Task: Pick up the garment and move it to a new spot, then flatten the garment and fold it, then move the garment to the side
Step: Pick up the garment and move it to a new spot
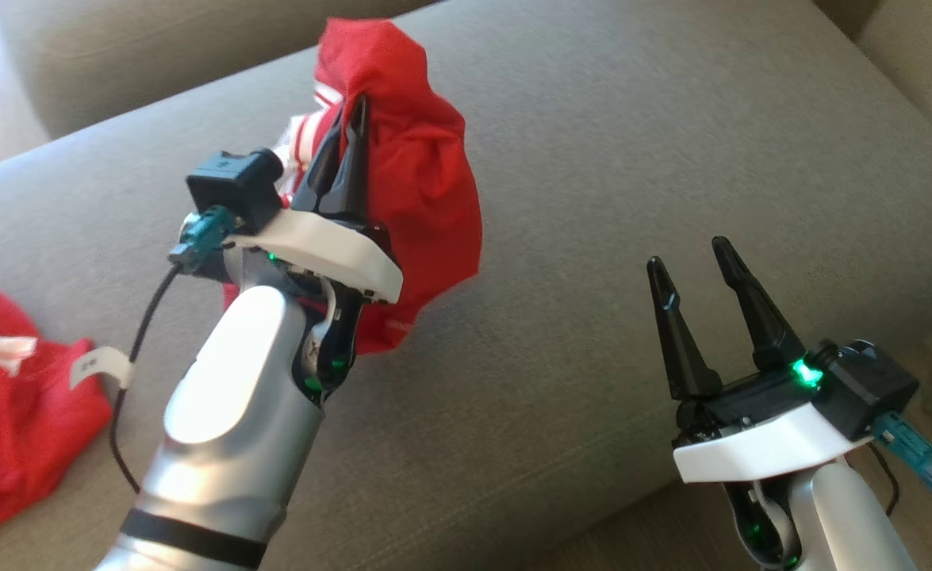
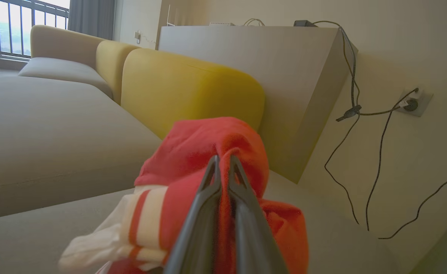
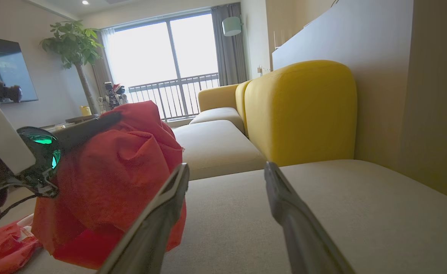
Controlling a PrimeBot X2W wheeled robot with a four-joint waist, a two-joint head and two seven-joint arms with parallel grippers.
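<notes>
Garment (image 1: 426, 182) pinched by left tool (image 1: 354, 111), lower folds hidden behind its wrist (image 1: 331, 246), right tool (image 1: 688, 255) wide, empty

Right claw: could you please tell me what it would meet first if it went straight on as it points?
The right claw stands open; most likely it would meet the yellow back cushion, though it might graze the sofa seat first; depth is unclear.
</notes>
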